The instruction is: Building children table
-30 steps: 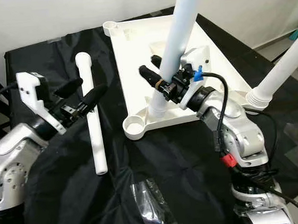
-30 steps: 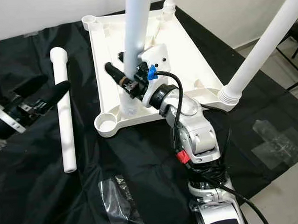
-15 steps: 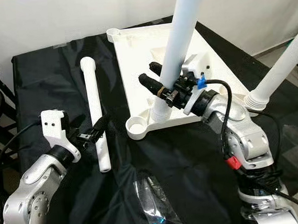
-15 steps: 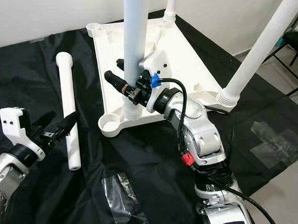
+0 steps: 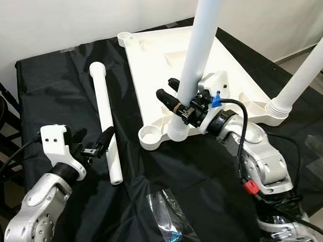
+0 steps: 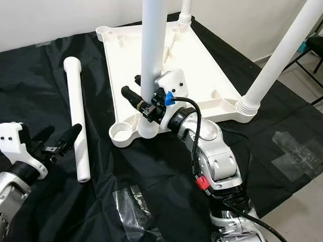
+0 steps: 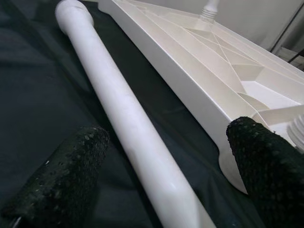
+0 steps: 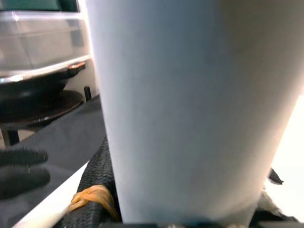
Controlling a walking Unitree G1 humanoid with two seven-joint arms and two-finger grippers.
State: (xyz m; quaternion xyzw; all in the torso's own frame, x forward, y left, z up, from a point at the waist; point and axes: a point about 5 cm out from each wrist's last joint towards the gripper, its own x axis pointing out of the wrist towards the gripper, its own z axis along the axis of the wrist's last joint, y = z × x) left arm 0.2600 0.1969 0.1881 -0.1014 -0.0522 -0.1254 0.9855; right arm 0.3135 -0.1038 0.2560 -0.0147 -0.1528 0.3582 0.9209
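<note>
Beside loose leg [image 5: 106, 125], lowered left claw [image 5: 95, 144]

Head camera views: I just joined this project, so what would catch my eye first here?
The upside-down white tabletop on the black cloth, with legs sticking up. The right gripper clamps one upright leg at a near corner socket. Beside the tabletop a loose leg lies flat, the left gripper open at its near end.

You're looking at a plain indoor room, likely a home. A white wall [image 5: 64, 17] rises behind a black cloth [image 5: 51, 89] work surface, with tiled floor [image 6: 307, 119] alongside.
</note>
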